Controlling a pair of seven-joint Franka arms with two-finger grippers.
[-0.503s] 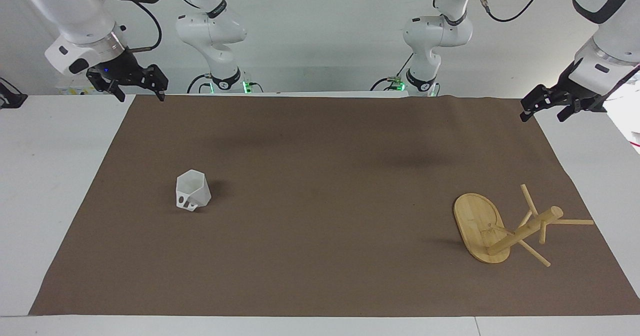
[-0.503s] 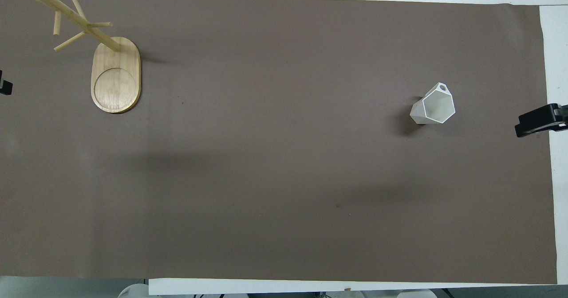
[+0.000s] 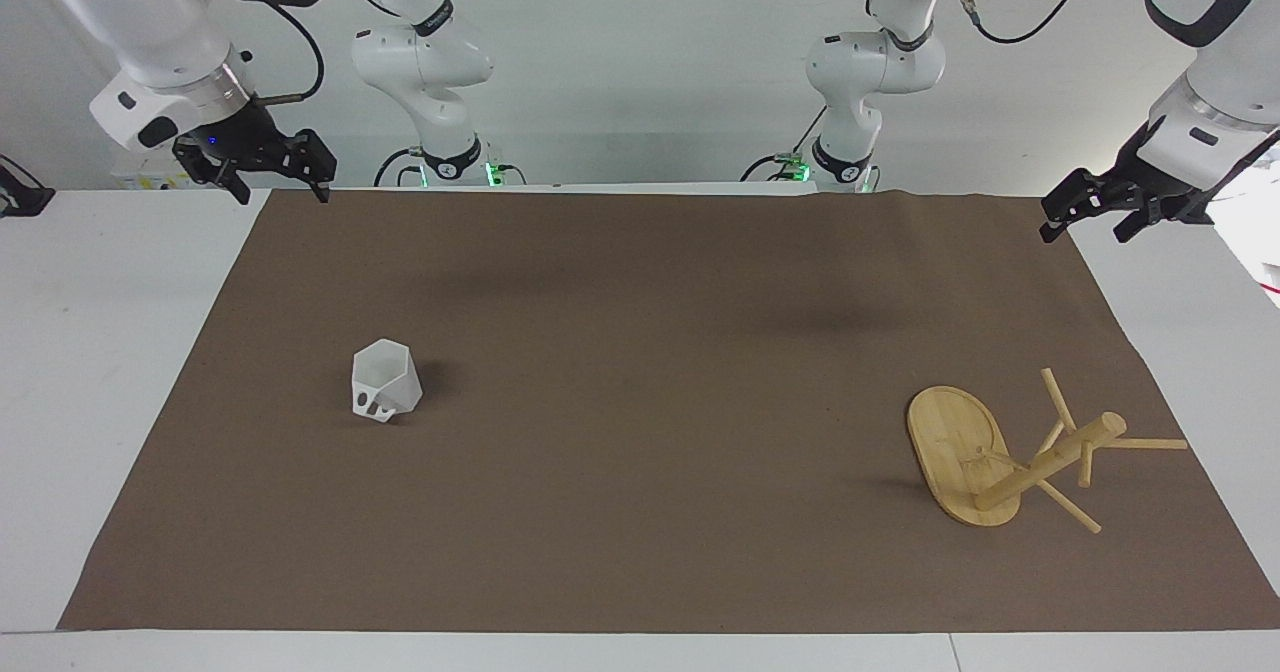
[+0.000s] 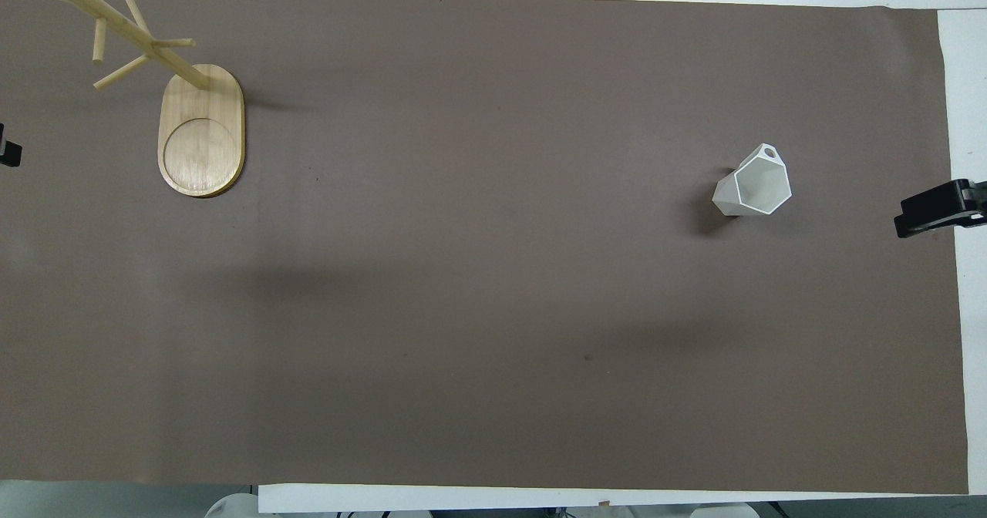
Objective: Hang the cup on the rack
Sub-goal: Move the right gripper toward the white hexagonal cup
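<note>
**Cup and rack apart, both arms waiting**

Nothing on the mat has shifted since half a second ago; the right gripper (image 3: 268,171) sits as high as it did, over the mat corner at its own end of the table, nearest the robots. Its fingers are spread, with nothing between them. The left gripper (image 3: 1092,214) hangs over the mat edge at the left arm's end, its fingers likewise parted and holding nothing. Both arms wait.

The cup (image 3: 385,381) stands upright on the brown mat (image 3: 640,512) toward the right arm's end, its hexagonal mouth facing up and its small holed handle on the side away from the robots. The rack (image 3: 1010,457) stands on the mat toward the left arm's end, well apart from the cup, its oval base flat, its post carrying several thin pegs. No peg carries anything.

No brand, label or writing can be read on the cup, the rack or the mat.
</note>
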